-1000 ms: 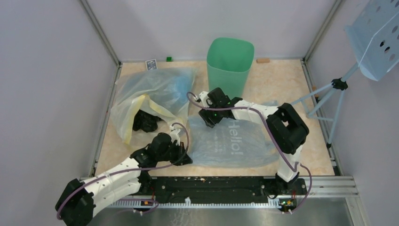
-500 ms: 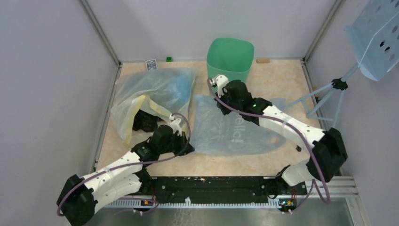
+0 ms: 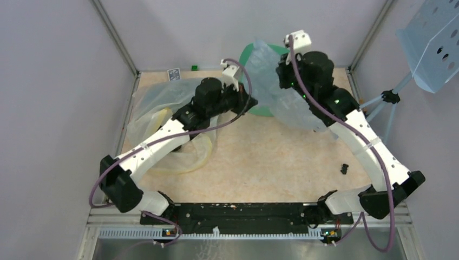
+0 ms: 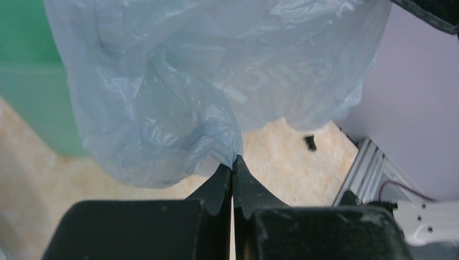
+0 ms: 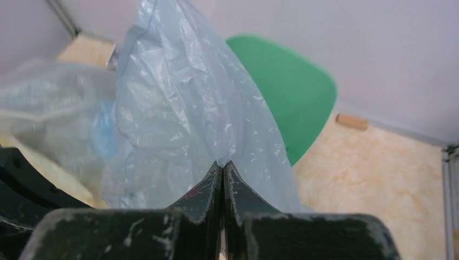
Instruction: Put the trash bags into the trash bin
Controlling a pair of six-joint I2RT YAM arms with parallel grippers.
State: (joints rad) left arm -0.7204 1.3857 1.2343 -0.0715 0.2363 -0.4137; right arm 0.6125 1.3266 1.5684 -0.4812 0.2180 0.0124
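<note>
The light-blue trash bag (image 3: 281, 95) hangs off the table, stretched between both grippers in front of and over the mint-green trash bin (image 3: 244, 54) at the far edge. My left gripper (image 3: 249, 101) is shut on the bag's left edge; in the left wrist view the film (image 4: 205, 81) bunches into the closed tips of the left gripper (image 4: 233, 160), with the bin (image 4: 27, 81) behind. My right gripper (image 3: 281, 69) is shut on the bag's upper right part. The right wrist view shows the bag (image 5: 184, 108) rising from the right gripper (image 5: 223, 163), partly hiding the bin (image 5: 287, 92).
A bigger clear bag with a yellow tint (image 3: 162, 111) lies at the left under my left arm. A small black piece (image 3: 345, 168) sits on the table at the right. A wooden block (image 5: 352, 121), a card (image 3: 173, 73) and a green cube (image 3: 194, 67) lie along the back wall. A tripod with a perforated panel (image 3: 433, 38) stands at the right.
The right gripper closed on the trash bag. Both arms lifted the bag off the table and carried it away from me, up to the trash bin.
</note>
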